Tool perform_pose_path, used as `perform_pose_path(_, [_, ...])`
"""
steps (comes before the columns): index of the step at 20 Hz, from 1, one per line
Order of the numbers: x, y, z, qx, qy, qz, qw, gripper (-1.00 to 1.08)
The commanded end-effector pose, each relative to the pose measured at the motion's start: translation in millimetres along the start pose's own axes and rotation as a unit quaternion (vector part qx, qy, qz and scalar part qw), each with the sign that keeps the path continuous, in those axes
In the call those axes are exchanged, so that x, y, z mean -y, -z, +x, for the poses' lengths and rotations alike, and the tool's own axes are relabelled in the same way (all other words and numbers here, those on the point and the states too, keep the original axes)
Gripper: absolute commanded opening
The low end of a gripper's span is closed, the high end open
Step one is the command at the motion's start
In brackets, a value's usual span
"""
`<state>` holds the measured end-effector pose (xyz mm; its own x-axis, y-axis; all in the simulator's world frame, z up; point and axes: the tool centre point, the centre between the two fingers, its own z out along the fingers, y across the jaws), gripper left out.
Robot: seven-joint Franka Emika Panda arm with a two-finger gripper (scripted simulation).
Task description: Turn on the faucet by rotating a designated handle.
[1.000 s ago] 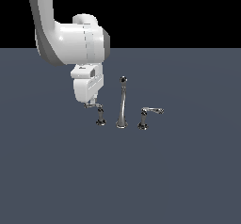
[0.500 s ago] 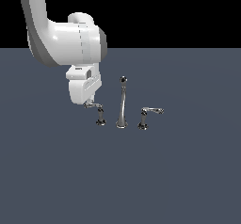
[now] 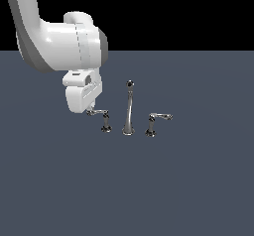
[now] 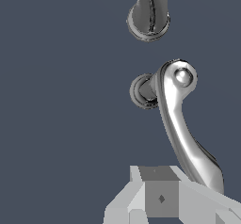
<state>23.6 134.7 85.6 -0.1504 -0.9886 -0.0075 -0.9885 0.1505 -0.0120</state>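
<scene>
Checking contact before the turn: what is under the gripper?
Under the gripper lies the free end of the handle, its lever running to the post. The fingertips are covered by the hand, so contact cannot be seen.

dark grey floor [image 3: 198, 190], black backdrop [image 3: 188, 12]

Flat, even, shadowless render, sharp throughout, with soft glints on the handle [image 4: 181, 119].

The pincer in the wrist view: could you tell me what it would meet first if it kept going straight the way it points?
Probably the handle, whose lever end lies right beside the pincer; depth is unclear, so it could reach the floor alongside.
</scene>
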Motion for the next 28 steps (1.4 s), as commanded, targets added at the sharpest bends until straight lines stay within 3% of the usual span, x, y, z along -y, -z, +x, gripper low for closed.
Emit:
perform_pose_path(1, [-7.9,0.0,5.6,-0.002,-0.002,-0.003,1.0000,-1.00])
perform_pose_path(15, [-51.2,0.6,13.1,-0.004,-0.011,-0.006,0.9999,-1.00])
perform_pose_path(16, [-48.7,0.4,7.0,-0.001,0.013,-0.005,0.9999,-1.00])
perform_pose_path(28, [-71.0,1.2,53.2,-0.004,-0.009,-0.006,0.9999,-1.00])
